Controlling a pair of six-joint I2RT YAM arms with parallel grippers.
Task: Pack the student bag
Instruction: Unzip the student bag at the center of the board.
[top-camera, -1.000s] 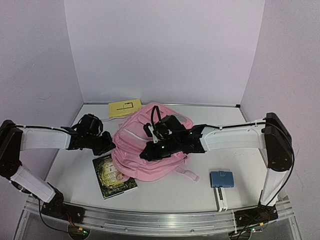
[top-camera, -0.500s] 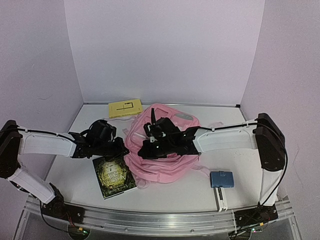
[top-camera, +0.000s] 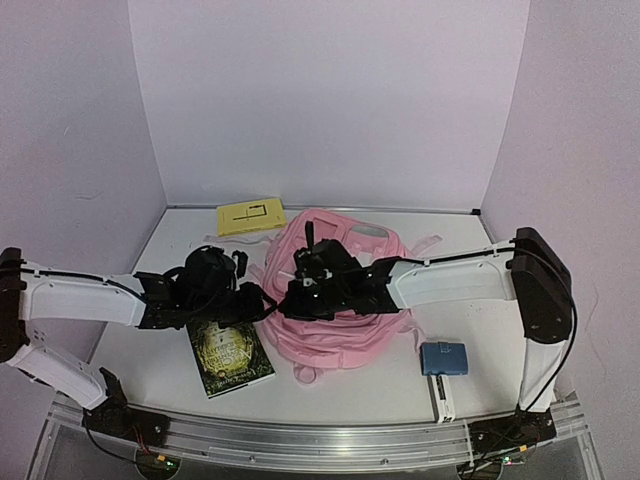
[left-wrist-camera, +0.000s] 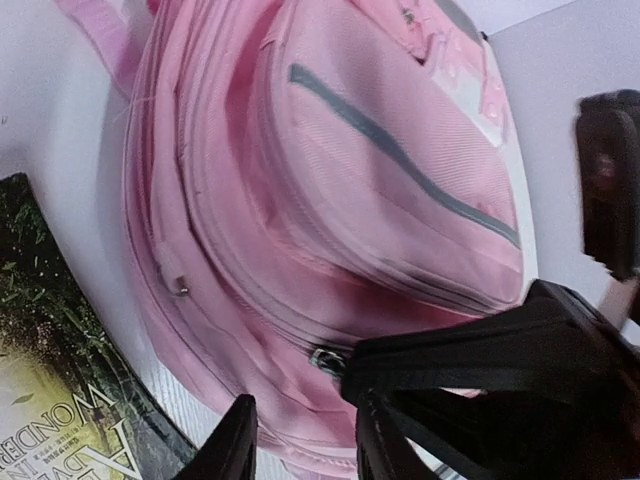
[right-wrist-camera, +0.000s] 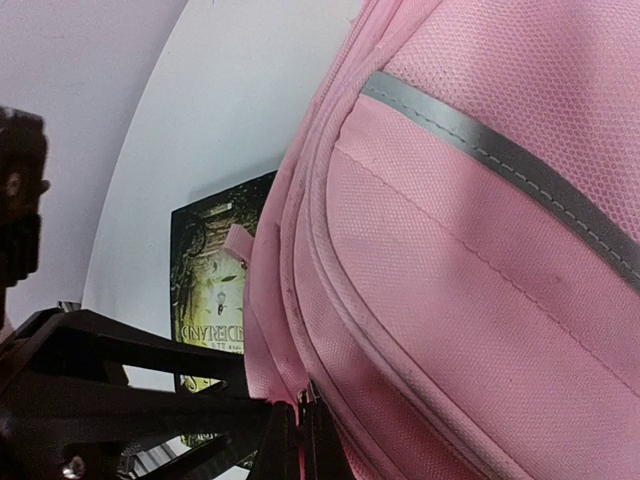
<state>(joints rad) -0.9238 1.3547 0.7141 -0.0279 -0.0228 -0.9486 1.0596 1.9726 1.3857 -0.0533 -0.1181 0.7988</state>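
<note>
Student bag (top-camera: 340, 330): right gripper (right-wrist-camera: 297, 425) pinches its near-left zip seam, seemingly steadying it so the part-open, empty left gripper (left-wrist-camera: 300, 430) can take the zip pull (left-wrist-camera: 320, 358).

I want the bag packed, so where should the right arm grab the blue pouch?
Probably straight down onto the blue pouch, fingers across its shorter span: it lies flat, wider left to right. A white piece crowds its near edge.
</note>
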